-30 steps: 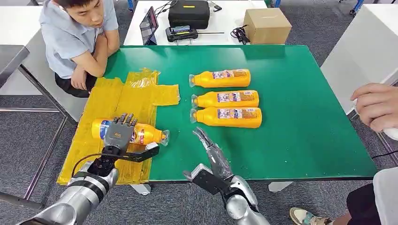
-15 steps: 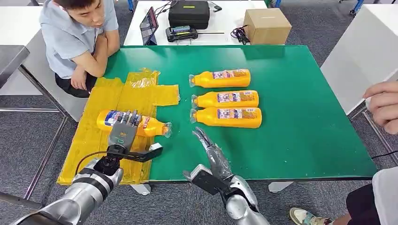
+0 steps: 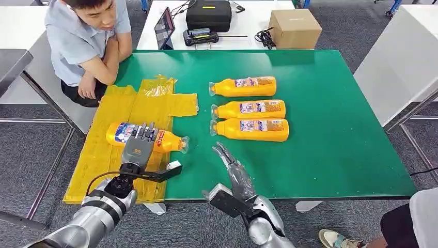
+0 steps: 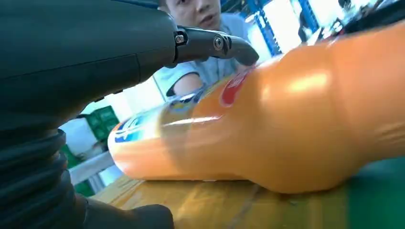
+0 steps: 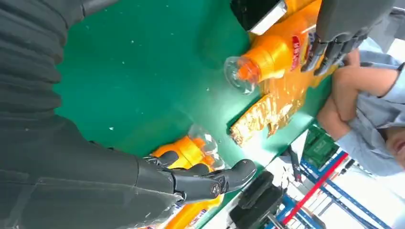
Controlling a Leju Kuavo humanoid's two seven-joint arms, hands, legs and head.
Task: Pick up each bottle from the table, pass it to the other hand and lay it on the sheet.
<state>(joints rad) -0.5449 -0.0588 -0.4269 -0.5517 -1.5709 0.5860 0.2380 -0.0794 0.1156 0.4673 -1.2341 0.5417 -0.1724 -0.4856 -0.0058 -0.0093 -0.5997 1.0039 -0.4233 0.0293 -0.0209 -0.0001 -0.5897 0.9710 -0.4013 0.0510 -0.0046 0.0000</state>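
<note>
From the head view, an orange bottle (image 3: 147, 137) with a clear cap lies on the yellow sheet (image 3: 111, 155) near the worktop's (image 3: 335, 144) left front corner. The left hand (image 3: 137, 147) covers its middle; whether its fingers grip is unclear. Three more bottles (image 3: 249, 109) lie mid-worktop. The right hand (image 3: 230, 164) holds nothing, fingers spread. The left wrist view shows the bottle blurry, cut off.

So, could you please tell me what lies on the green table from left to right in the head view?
Yellow sheet → bottle on the sheet, under the left hand → right hand → three orange bottles in a row → bare green table.
</note>
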